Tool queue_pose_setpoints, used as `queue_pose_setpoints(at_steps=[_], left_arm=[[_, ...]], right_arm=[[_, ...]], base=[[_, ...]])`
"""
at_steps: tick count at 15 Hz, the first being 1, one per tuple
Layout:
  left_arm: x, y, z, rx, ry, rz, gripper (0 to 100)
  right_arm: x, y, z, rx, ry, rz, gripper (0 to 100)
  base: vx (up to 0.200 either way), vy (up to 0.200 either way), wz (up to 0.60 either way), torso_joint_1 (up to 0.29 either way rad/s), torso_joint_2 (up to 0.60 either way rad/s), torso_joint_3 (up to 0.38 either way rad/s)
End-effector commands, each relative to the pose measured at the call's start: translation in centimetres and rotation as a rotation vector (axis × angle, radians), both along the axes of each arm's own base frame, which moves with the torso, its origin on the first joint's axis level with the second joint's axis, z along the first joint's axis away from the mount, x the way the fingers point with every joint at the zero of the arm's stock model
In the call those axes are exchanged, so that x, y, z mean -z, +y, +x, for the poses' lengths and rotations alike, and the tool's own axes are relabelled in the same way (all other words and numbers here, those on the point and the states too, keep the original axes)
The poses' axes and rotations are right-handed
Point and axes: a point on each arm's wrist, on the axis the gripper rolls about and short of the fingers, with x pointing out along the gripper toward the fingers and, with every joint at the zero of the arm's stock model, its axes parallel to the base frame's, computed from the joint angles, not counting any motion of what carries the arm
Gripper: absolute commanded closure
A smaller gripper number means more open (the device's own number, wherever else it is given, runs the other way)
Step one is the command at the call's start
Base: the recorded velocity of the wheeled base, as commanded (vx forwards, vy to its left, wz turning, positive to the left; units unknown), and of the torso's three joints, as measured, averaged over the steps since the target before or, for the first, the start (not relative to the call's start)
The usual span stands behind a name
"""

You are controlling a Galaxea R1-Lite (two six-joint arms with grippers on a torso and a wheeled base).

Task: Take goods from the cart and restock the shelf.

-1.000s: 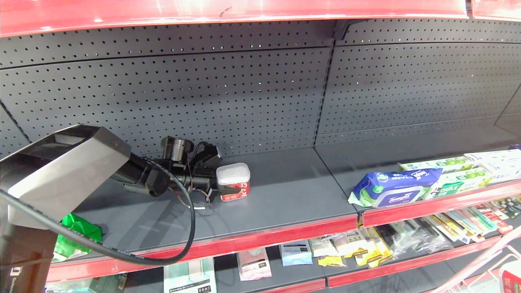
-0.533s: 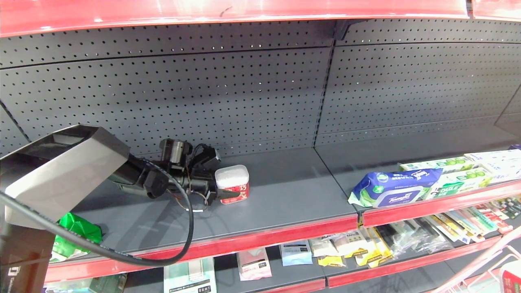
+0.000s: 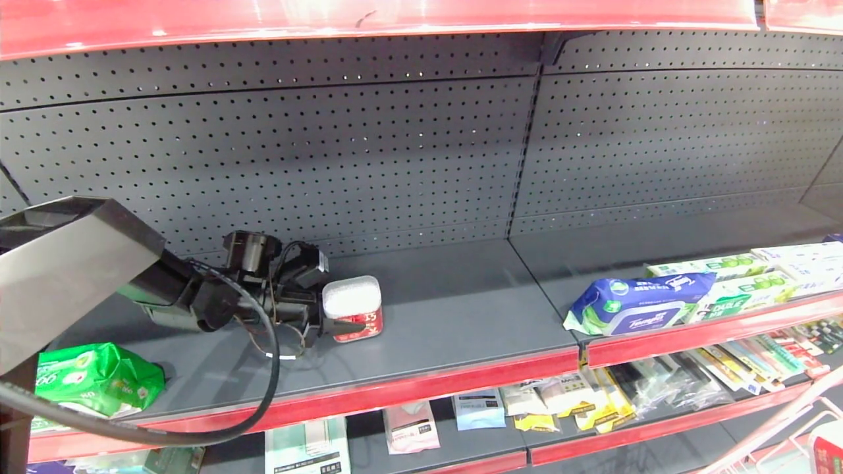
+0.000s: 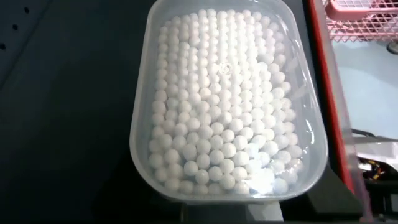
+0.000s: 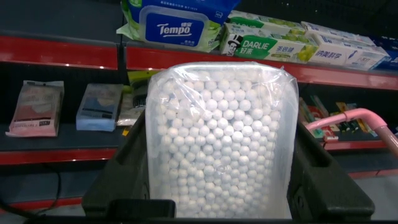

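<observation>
Head view: your left pincer (image 3: 342, 316) lies low over the left bay of the grey shelf (image 3: 461, 316), clamped on the bead tub (image 3: 352, 296). One dark finger (image 3: 349, 324) runs along the tub's front, across its red label. The tub is upright with its white top facing up, about midway between the pegboard back wall (image 3: 395, 145) and the red front rail (image 3: 428, 382). You cannot tell whether its base touches the board. A green packet (image 3: 99, 378) lies at the left front corner of the shelf, well apart from the tub. In the right bay, a blue wipes pack (image 3: 635, 299) leans at the front edge with green-and-white boxes (image 3: 724, 266) just beside it. Small packets (image 3: 566, 395) lie on the shelf below.

Left wrist view: you look straight down into the bead tub (image 4: 227, 99), a clear oval container packed with small white balls. It is over the dark shelf board (image 4: 62, 124). The red front rail (image 4: 329, 106) runs along one side of it, and a corner of the pink cart (image 4: 367, 15) lies beyond that.

Right wrist view: your right pincer (image 5: 222, 186) is closed on a second tub (image 5: 221, 124), also clear and full of white balls. Black fingers (image 5: 124, 168) press it on both sides. It is out in front of the shelving, apart from it. Behind it you can see the wipes pack (image 5: 174, 25), the boxes (image 5: 267, 43) and the pink cart handle (image 5: 367, 121).
</observation>
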Motion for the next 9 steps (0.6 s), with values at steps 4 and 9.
queue_pose_setpoints(at_steps=[4, 9], left_arm=[[-0.4, 0.6, -3.1, 0.027, 0.032, -0.005, 100], [0.6, 0.8, -4.1, 0.053, 0.048, -0.002, 100]], right_arm=[[0.0, 0.0, 0.0, -0.001, 0.001, 0.0, 100], [-0.1, 0.0, 0.0, 0.0, -0.003, 0.0, 100]], base=[[0.0, 0.0, 0.0, 0.0, 0.0, 0.0], [0.0, 0.0, 0.0, 0.0, 0.0, 0.0]])
